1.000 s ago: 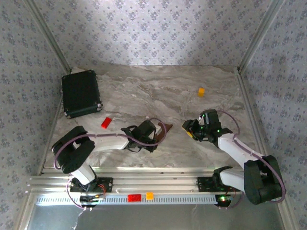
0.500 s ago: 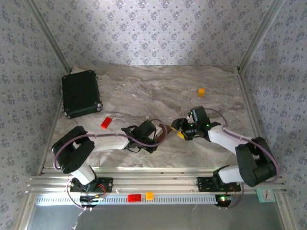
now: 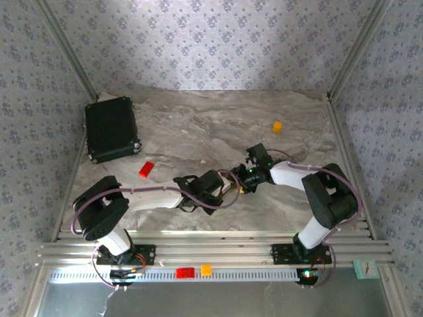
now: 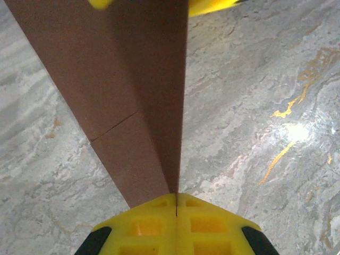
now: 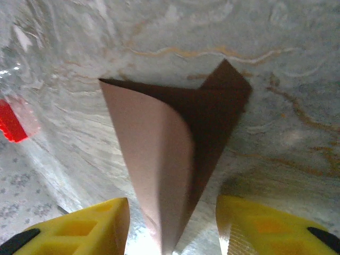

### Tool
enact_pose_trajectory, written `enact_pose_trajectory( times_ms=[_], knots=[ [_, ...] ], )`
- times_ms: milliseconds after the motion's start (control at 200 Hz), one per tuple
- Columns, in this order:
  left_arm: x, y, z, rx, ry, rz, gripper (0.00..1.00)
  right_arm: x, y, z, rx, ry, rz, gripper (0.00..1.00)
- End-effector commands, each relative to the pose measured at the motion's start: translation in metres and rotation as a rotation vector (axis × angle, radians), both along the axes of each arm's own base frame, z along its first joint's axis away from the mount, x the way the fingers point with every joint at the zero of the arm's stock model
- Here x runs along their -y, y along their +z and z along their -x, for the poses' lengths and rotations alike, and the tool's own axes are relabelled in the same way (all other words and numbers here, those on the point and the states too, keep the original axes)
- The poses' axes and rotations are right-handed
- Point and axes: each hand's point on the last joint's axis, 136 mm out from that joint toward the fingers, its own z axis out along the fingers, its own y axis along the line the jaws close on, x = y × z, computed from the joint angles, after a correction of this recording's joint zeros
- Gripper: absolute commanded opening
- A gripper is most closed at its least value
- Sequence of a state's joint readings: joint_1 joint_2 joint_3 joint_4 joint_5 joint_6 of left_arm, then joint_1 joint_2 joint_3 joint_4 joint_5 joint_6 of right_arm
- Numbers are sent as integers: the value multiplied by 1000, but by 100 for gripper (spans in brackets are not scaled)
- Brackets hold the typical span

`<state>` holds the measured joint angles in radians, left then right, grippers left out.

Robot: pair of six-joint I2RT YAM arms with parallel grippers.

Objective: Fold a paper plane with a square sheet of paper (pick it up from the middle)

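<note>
Paper plane (image 4: 133,95), part-folded: thin matte dark brown sheet creased lengthwise into a narrow tapering wedge. It sits between both grippers, at 6 o'clock from the centre of the marble-patterned table (image 4: 255,106). Left gripper (image 4: 176,199), reaching in from 9 o'clock, is clamped fully on the wedge's narrow end. Right gripper (image 5: 172,212), at 3 o'clock, stands part open, its yellow pads (image 5: 85,223) flanking the curled flap without contact. Judged step: a wing fold. The next move likely calls for pinching one layer only.
</note>
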<state>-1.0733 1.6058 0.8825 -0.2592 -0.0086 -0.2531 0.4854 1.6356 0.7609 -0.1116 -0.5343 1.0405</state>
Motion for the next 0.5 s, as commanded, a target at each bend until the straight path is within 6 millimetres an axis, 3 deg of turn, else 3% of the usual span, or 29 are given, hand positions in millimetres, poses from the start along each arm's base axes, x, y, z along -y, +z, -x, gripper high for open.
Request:
enact_pose_trajectory(
  times_ms=[0,255,495],
  knots=[
    [-6,0,-4,63,-28,-88,4,-5,3,3,-36,14,-11,44],
    [-9,-5,-3,111,-67,-190,5,-3,6,5,-34,17,-4,42],
    [-9,-5,-6,136,-60,-209,5,0,7,8,-36,18,-2,33]
  ],
)
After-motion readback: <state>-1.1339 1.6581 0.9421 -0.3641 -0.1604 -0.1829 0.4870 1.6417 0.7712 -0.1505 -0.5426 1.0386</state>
